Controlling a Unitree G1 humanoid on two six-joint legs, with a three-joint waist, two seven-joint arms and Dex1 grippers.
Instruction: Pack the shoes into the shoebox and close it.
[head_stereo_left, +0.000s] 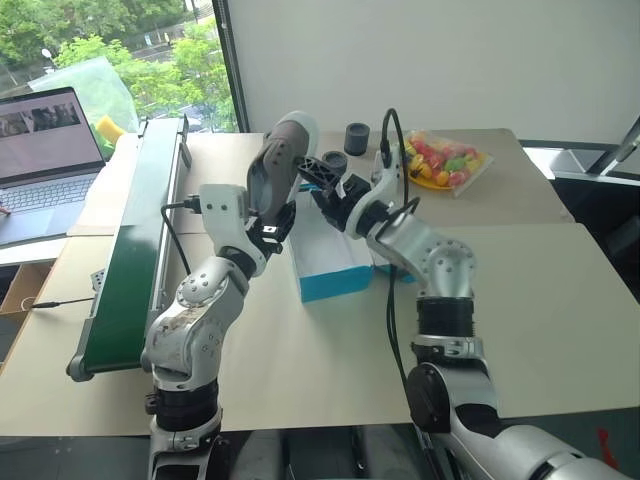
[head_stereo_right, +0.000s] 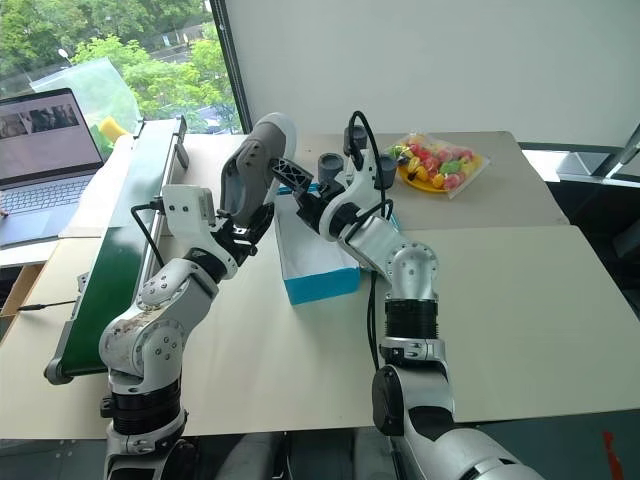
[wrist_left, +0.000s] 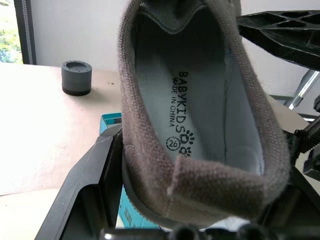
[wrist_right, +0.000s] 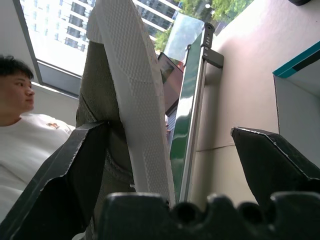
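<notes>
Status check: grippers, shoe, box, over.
Left gripper shut on shoe, held up beside the box. Right gripper open, one finger at the shoe's upper. Box open, nothing blocking it.

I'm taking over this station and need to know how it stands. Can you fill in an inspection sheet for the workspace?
Surface: pale table, mostly bare in front.
Job's things: one grey shoe held up, toe high; blue shoebox open below it.
Clutter: green conveyor, three dark cylinders, bag of coloured fruit.
Grippers: left gripper shut on the shoe's heel; right gripper open, one finger against the shoe.
Cables: black cable along the right arm; another by the conveyor.
Surroundings: laptop, window with trees, a person in white beyond the table.
</notes>
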